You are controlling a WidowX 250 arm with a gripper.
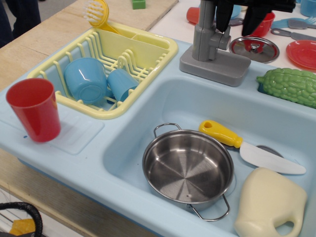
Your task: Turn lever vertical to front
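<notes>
Partly cropped, the gripper (237, 22) stands spread above the lever (226, 39).

Only the bottom of the end effector (238, 16) shows at the top edge of the view. It is matte black all over. Two thick fingers (223, 15) hang from a wider black body that runs off the frame; each is blocky and narrows toward a blunt tip. No cables, screws or markings can be made out on the dark surfaces.
</notes>
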